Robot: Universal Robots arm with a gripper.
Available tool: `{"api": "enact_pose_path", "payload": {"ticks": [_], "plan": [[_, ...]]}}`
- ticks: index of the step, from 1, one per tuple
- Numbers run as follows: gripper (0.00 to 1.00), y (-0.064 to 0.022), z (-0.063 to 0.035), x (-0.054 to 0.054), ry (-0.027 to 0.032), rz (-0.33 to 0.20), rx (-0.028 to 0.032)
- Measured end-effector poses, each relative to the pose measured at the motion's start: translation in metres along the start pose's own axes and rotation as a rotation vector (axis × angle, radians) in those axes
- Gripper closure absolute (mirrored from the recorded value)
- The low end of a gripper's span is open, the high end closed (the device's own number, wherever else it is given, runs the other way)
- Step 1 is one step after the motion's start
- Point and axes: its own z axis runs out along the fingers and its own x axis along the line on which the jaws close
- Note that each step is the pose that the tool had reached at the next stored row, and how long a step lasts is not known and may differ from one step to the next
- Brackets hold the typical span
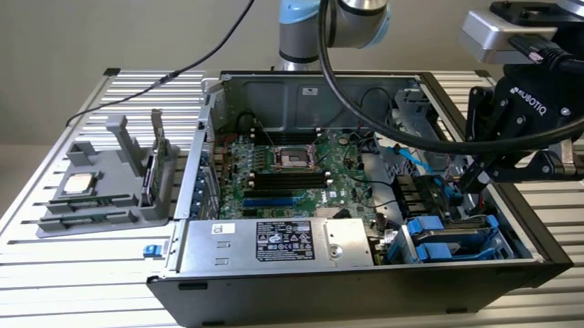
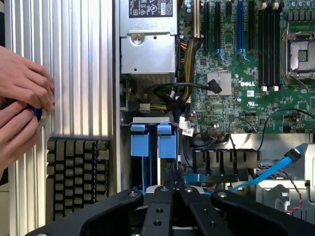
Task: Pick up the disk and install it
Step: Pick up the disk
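Blue plastic frames the disk [image 1: 449,238], lying in the corner bay of the computer case [image 1: 365,294] near the jaws, which are pressed together, empty. Probably heavy, stiff, shock-sensitive; grip the frame sides.

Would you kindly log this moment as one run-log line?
hand: shut | location: by blue carriers | computer case: open

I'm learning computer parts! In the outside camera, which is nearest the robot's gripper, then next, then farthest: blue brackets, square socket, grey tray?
From the gripper:
1. Blue brackets, close by, in a corner of the case.
2. Square socket, middle of the motherboard.
3. Grey tray, outside the case, at the exterior view's left.
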Motion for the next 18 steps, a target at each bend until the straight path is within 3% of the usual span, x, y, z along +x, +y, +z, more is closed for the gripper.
{"api": "enact_pose_path", "payload": {"ticks": [18], "plan": [[0.89, -0.0070, 0.0249, -0.001, 0.0127, 0.001, -0.0027]]}}
